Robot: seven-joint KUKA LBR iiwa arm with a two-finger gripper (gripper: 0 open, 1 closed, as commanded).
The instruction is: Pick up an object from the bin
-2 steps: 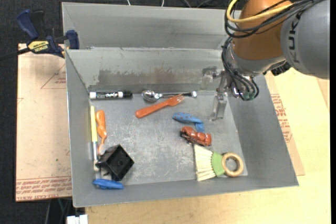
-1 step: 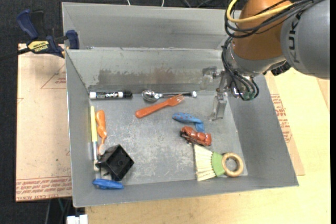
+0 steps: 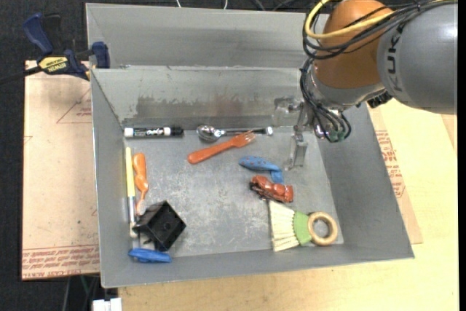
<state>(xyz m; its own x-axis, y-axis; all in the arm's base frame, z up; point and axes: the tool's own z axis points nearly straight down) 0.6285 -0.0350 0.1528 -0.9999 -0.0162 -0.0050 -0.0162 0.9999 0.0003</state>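
The gripper [image 3: 297, 156] hangs low over the right part of the bin [image 3: 218, 95], at about 3 o'clock from the middle of the floor. I cannot tell if its jaws are open or closed, and no thing is visible between them.

The thing nearest to it is a small flat blue piece [image 3: 258, 164], which lies on the floor just beside the tip, at about 8 o'clock from it. A red-brown toy car [image 3: 271, 190] lies near, at about 7 o'clock from the gripper, just below the blue piece. An orange fork [image 3: 218, 149] lies at 9 o'clock from the gripper, tilted, and a metal spoon [image 3: 233, 132] lies along the far wall at about 10 o'clock.

At 6 o'clock from the gripper, by the near wall, lies a pale brush [image 3: 285, 229] with a wooden ring as its handle.

A black marker [image 3: 153, 132] lies at the far left. A black box [image 3: 162, 223] and some other small things lie at the near left corner, well apart from the gripper.
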